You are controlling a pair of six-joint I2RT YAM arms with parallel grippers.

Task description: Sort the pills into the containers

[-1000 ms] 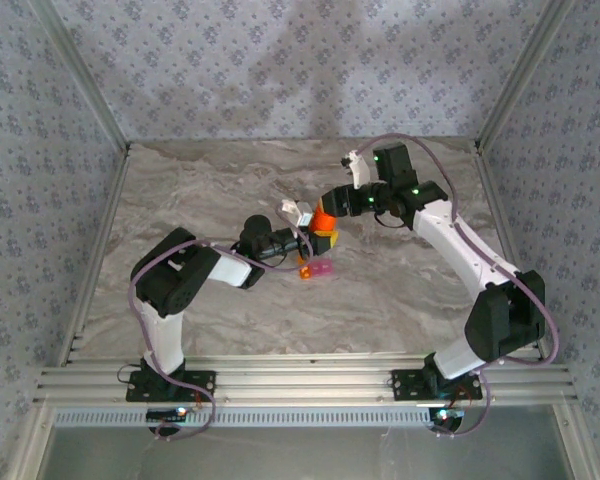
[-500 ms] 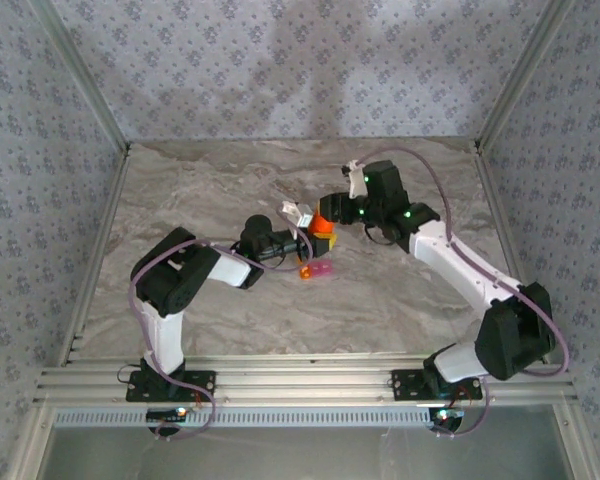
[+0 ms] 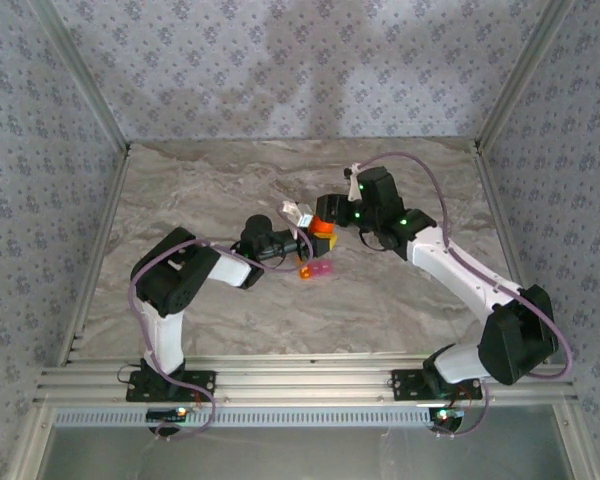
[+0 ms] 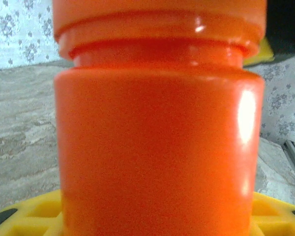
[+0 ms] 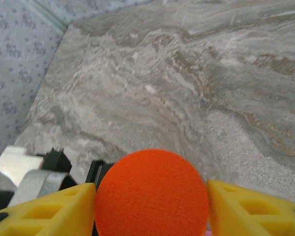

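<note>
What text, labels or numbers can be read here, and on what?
No readable text anywhere.
The orange bottle shows a plain body and cap, with no label on the sides in view.
The containers are too small to tell.
The wallpaper is a floral print with no lettering.

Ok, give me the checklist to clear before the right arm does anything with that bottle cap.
1. Orange bottle clamped upright in left gripper: ok.
2. Cap seated on the bottle: ok.
3. Cap centred in right gripper: ok.
4. Its fingers actually pinching the cap: cannot tell.
5. Containers on the table beside the bottle: ok.
6. Containers open to take pills: cannot tell.
</note>
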